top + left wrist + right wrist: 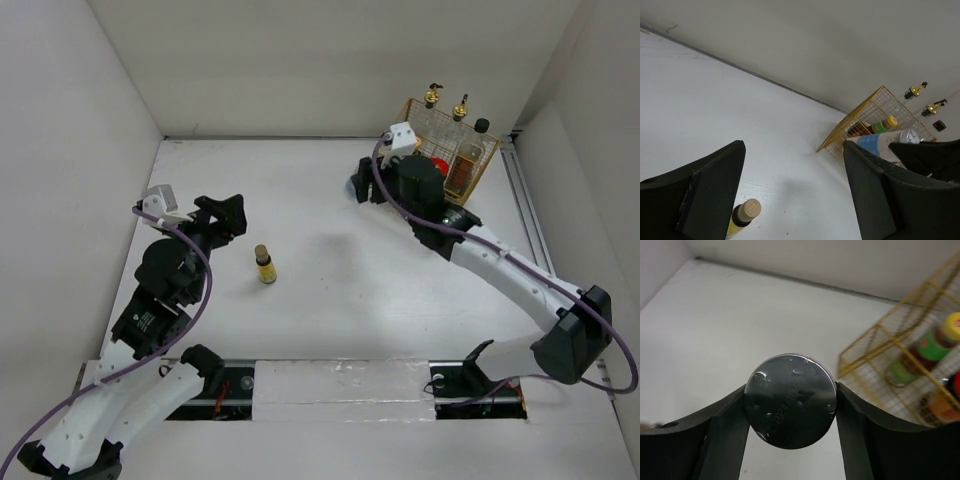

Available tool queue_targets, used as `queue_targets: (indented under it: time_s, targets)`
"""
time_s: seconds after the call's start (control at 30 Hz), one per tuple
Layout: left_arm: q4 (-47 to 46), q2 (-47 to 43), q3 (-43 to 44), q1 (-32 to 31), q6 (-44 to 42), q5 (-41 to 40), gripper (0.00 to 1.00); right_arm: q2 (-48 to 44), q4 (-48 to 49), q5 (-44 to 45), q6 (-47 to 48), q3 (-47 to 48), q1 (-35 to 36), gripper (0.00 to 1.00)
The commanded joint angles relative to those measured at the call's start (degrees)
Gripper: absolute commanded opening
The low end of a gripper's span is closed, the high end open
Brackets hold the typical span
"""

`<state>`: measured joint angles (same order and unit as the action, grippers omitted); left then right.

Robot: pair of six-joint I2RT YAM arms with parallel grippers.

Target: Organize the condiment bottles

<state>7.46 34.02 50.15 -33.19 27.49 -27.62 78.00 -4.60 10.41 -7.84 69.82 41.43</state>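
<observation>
Right tool (pixel 791 390) clamps one grey-lidded shaker (pixel 789 410); left tool (pixel 794 145) gapes wide near one tiny gold-capped bottle (pixel 265 265); two gold-spouted cruets (pixel 432 96) at far-right basket (pixel 418 125).

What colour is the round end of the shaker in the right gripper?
Shiny grey; the shaker end shows best in right wrist view.

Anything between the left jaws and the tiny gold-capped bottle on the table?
Nothing. In the top external view, only bare table separates the open left jaws from the tiny gold-capped bottle.
</observation>
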Motion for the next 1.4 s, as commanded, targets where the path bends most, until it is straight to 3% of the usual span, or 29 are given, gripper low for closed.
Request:
queue_targets:
  time_s: [0.0, 0.3, 1.0, 1.13, 1.27, 1.37]
  targets:
    - [-2.9, 0.2, -0.1, -0.2, -1.3, 1.6, 0.75, 1.4, 7.8, 6.5, -2.2, 2.2, -4.4, 0.44]
    - [-3.4, 0.7, -0.1, -0.2, -1.3, 2.7, 0.75, 7.9, 10.7, 5.2, -1.7, 7.7, -15.8, 0.44]
    - [-3.4, 2.8, -0.1, -0.2, -1.8, 2.7, 0.75, 18.6, 11.9, 1.9, -2.8, 7.2, -18.9, 0.44]
    - [-3.4, 2.8, -0.1, -0.2, -1.8, 3.2, 0.75, 20.3, 11.2, 1.9, -3.3, 7.8, -18.9, 0.5]
    - [-3.4, 2.8, -0.1, -0.2, -1.8, 3.2, 0.75, 20.8, 9.8, 2.4, -3.9, 8.9, -19.5, 0.67]
    - [-3.4, 2.8, -0.1, -0.2, -1.8, 3.2, 0.75, 21.3, 8.4, 2.4, -4.5, 8.9, -19.5, 0.74]
